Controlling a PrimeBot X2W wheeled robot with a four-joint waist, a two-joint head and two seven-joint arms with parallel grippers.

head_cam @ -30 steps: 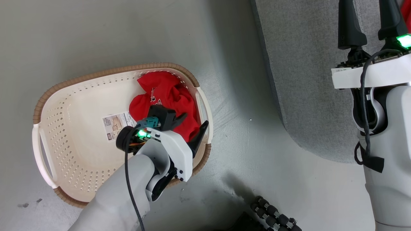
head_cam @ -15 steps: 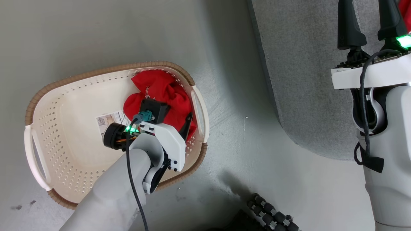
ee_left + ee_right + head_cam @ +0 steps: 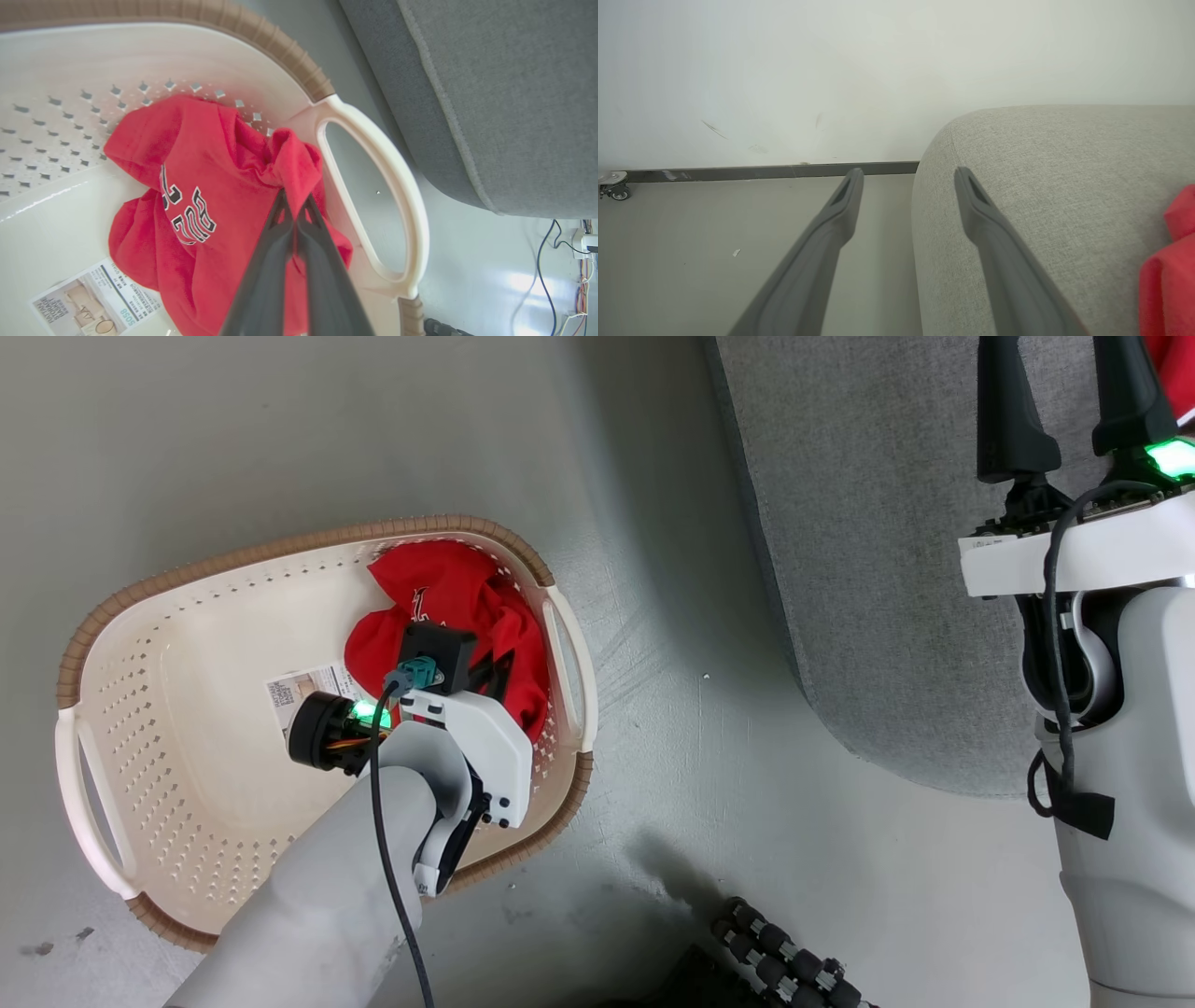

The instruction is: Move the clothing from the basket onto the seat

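Along basket (image 3: 215, 644) handle (image 3: 401, 186), red garment (image 3: 210, 154), left tool (image 3: 294, 201) pinching

**Setting:** home-like living room with the look of a test space.

**Domestic items:**
- light grey upholstered sofa (image 3: 868, 569) with a stitched seam
- cream laundry basket (image 3: 308, 537) on the floor (image 3: 280, 429), a red garment (image 3: 196, 154) inside

**Finishes:**
- smooth pale grey floor, lightly scuffed
- plain white wall (image 3: 831, 70) with a dark skirting strip (image 3: 761, 171)

**Non-domestic items:**
- loose cables (image 3: 546, 261) on the floor beside the sofa
- a caster wheel (image 3: 614, 191) at the wall's foot
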